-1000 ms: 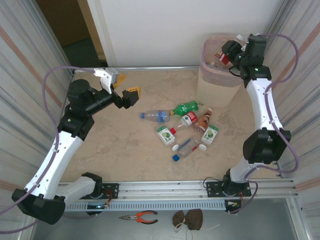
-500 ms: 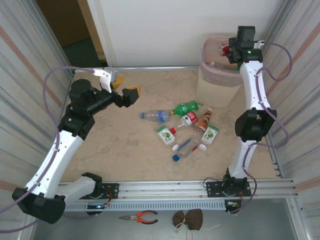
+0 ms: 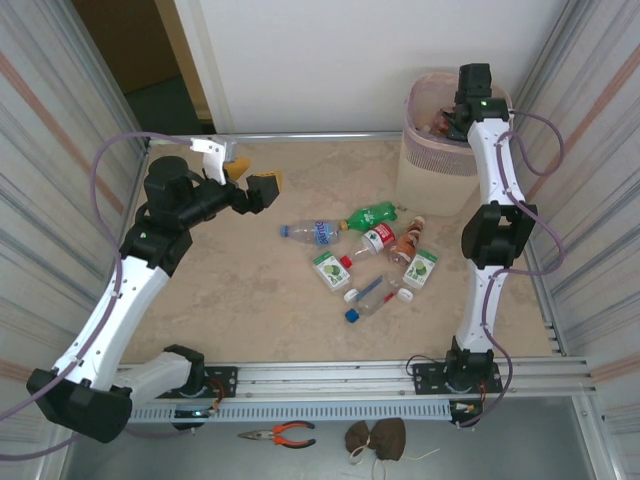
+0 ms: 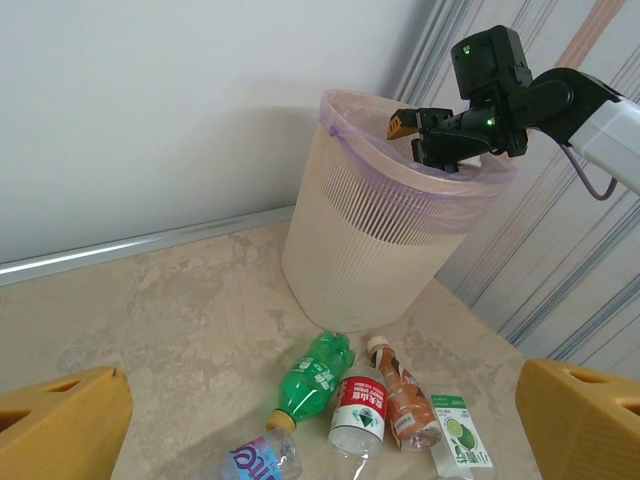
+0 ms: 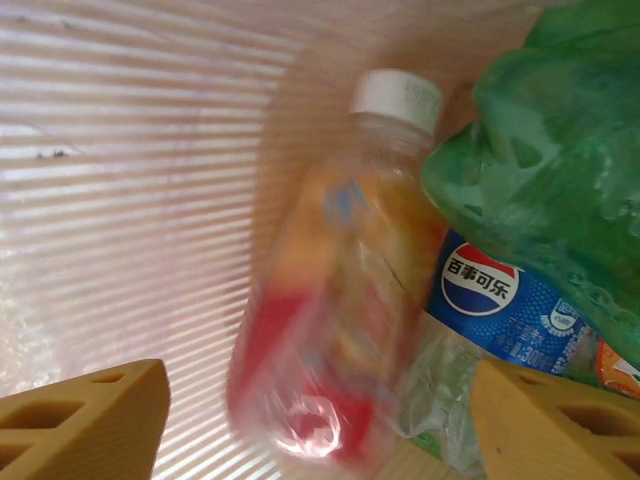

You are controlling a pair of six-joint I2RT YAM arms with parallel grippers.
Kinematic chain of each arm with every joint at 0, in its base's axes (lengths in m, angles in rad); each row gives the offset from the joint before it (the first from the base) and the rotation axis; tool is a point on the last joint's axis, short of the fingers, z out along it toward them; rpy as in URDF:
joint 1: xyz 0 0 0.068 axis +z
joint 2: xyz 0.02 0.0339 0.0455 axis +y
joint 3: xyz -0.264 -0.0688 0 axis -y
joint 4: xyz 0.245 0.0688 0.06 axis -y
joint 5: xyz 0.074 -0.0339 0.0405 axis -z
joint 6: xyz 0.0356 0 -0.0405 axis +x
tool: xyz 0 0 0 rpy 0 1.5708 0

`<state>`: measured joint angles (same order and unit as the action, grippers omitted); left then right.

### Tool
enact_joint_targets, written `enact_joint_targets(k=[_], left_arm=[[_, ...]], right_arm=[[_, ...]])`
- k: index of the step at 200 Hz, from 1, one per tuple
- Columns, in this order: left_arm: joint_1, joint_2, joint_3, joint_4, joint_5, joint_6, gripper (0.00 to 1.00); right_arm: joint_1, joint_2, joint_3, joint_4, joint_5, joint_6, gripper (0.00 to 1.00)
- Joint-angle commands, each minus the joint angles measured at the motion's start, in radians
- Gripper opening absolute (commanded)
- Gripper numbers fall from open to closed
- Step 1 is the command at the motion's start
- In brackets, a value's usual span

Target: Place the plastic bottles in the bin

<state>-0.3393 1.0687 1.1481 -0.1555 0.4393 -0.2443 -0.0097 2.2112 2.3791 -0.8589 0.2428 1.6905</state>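
The right tool (image 5: 318,425) hangs inside the mouth of the bin (image 3: 432,180), which stands in the far right corner of the bench (image 3: 240,290). Its two yellow fingers (image 5: 85,420) are spread wide and touch nothing. Between and below them a blurred bottle with a white cap (image 5: 335,300) is dropping beside the bin's slatted wall. Just beside it are a blue Pepsi-labelled bottle (image 5: 495,300) and a crumpled green bottle (image 5: 550,150).

The left tool (image 3: 252,177) is held above the bench near its far left part, facing the bin, with its fingers spread and nothing between them.

Five bottles and two cartons lie in a loose cluster right of the bench's middle, near the bin's foot: a clear blue-labelled one (image 3: 312,232), a green one (image 3: 372,214), a red-labelled one (image 3: 377,238), a brownish one (image 3: 408,240), two green-and-white cartons (image 3: 330,270) and a clear bottle with a blue cap (image 3: 372,295)
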Motion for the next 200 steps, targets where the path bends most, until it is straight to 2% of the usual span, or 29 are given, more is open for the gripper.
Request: enact_joint_targets(k=[1, 27, 109, 165, 200], left_arm=[[0.011, 0.01, 0.019, -0.001, -0.014, -0.018, 0.99], [0.011, 0.013, 0.019, -0.006, -0.014, -0.023, 0.98], [0.011, 0.04, 0.033, -0.087, -0.081, -0.086, 0.97], [0.011, 0.079, 0.018, -0.111, -0.098, -0.186, 0.94], [0.011, 0.118, -0.002, -0.15, -0.157, -0.296, 0.9]], right_arm=[[-0.001, -0.004, 0.037, -0.052, 0.06, 0.044, 0.86], [0.004, -0.02, 0.038, -0.058, 0.065, 0.044, 0.9], [0.027, -0.115, 0.038, -0.071, 0.095, 0.012, 0.89], [0.027, -0.204, 0.035, -0.06, 0.065, -0.14, 0.89], [0.019, -0.254, 0.034, -0.028, 0.005, -0.346, 0.88]])
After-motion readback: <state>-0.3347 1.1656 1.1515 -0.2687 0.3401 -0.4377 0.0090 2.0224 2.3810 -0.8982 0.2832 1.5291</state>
